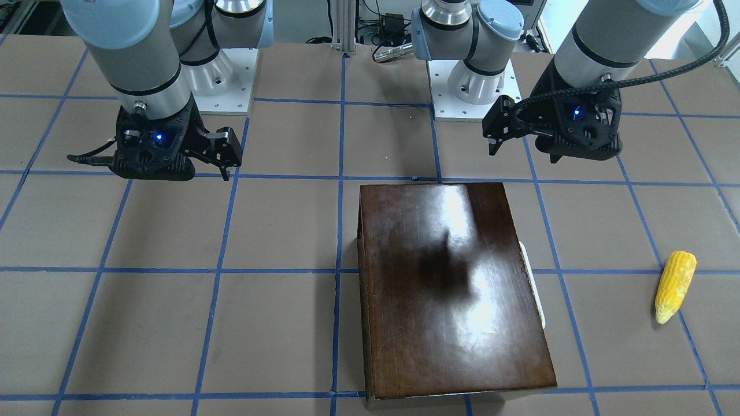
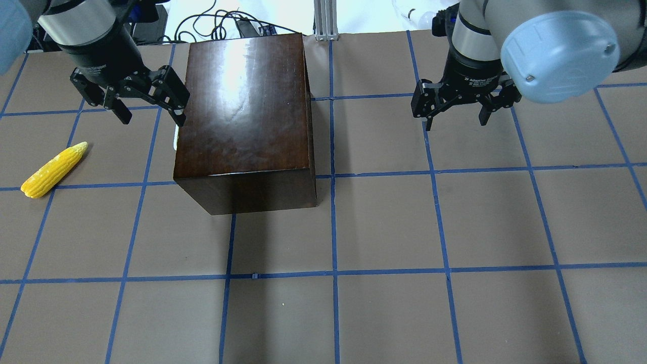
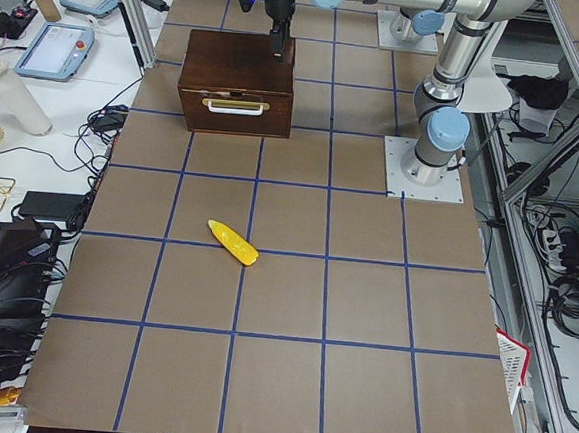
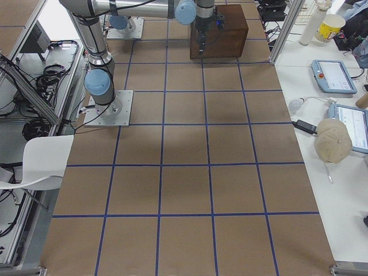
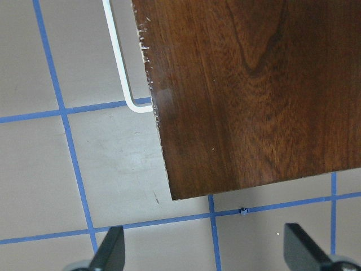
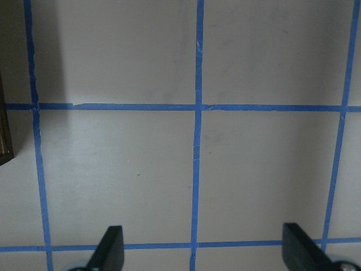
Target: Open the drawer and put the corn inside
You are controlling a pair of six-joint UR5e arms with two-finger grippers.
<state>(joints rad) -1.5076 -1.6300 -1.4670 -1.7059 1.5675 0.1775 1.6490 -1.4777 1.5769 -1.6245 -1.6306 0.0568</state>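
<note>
The glossy dark-brown box (image 2: 242, 116) stands mid-table with its drawer (image 3: 234, 117) shut. The drawer's whitish handle (image 1: 532, 283) faces the robot's left and also shows in the left wrist view (image 5: 118, 62). The yellow corn (image 2: 54, 169) lies on the table to the left of the box, apart from it, and shows in the front view (image 1: 674, 286). My left gripper (image 2: 151, 115) is open and empty, and hovers beside the box's handle side near a corner. My right gripper (image 2: 455, 121) is open and empty over bare table to the right of the box.
The table (image 2: 384, 227) is brown with a grid of blue tape lines. The arm bases (image 1: 474, 86) stand on the robot's side of the table. Cables and monitors lie beyond the table's ends.
</note>
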